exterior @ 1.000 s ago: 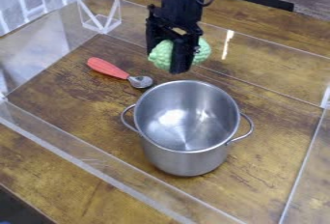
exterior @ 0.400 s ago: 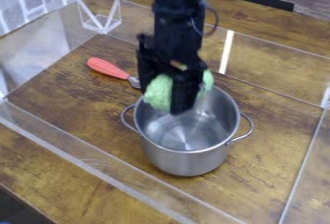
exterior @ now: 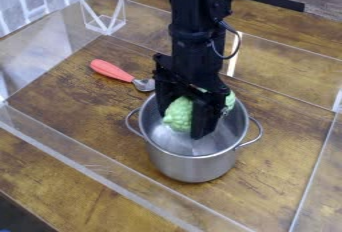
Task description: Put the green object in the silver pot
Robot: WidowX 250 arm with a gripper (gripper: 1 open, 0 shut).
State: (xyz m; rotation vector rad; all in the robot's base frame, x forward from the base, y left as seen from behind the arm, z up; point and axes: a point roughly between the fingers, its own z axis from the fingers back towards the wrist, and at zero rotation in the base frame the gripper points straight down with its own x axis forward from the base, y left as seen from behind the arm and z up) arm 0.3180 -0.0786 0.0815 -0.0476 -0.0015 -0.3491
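fingers point(exterior: 190, 114): clamped on the green object point(exterior: 179, 112) | green object: between the fingers, inside the rim of the silver pot point(exterior: 201, 161) | pot: below the fingers, on the desk point(exterior: 80, 126)

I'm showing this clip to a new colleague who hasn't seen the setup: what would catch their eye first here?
First, the black pincer at the centre, pointing straight down and clamped on the bumpy green object, which hangs just inside the mouth of the silver pot. Next, the shiny pot itself on the wooden table. Left of the pot lies a red-handled spoon.
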